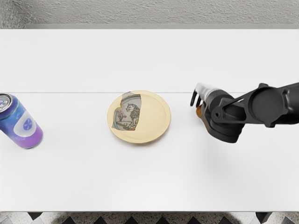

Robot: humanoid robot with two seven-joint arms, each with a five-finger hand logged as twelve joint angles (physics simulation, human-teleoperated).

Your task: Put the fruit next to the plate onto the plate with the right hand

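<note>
One white table [149, 186] fills the view; its front edge lies nearer the viewer than the plate, with a strip of checkered floor [93, 218] showing below it.

Farther in, about mid-table, sits the plate [156, 116], pale yellow and round, with a patterned patch on its left part. Nothing else rests on it. Well apart to the left of the plate stands a blue and purple can [18, 122], close to the picture's edge.

To the right of the plate, clear of its rim, is the right hand [205, 100], its dark arm coming in from the right edge. Its fingers [193, 98] hook downward, narrow, around the fruit [199, 111], of which only a small orange sliver shows under the palm. It looks like a grasp, though whether the fruit is off the table surface cannot be told.

Beyond the plate the tabletop runs back to a grey wall [149, 11].

As a judgement, the reach and the closing on the fruit seem done. What is left is lifting it, carrying it leftward over the plate's rim, and setting it down there.
</note>
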